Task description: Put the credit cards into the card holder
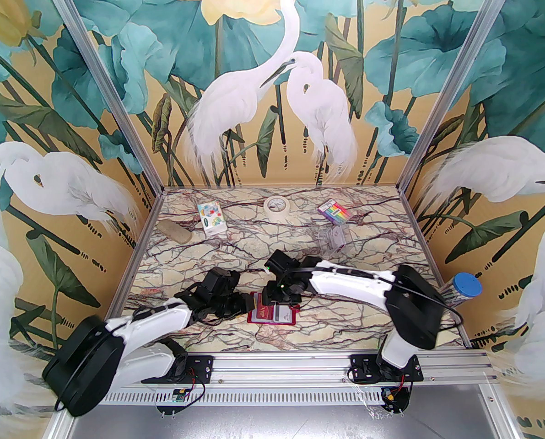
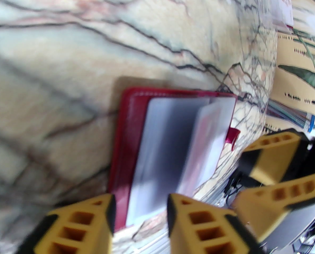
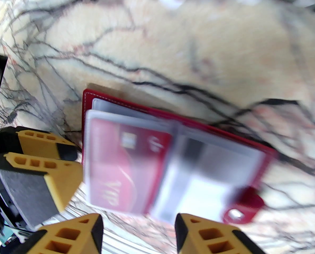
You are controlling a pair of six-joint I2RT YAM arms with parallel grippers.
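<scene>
Two sets spread apart, nothing between them: left jaws and right jaws, both low and close to the open red card holder (image 1: 272, 323). Holder flat on the marbled surface (image 1: 345, 332), near the front edge, between the two arms. One red card (image 3: 120, 165) marked VIP inside a clear sleeve on one page. Pale grey cards (image 2: 160, 155) on the other page, too blurry to count. Farther back, well apart: tape roll (image 1: 277, 207), rainbow packet (image 1: 332, 211), clear box (image 1: 329, 240), small white box (image 1: 212, 219), stone (image 1: 174, 232).
</scene>
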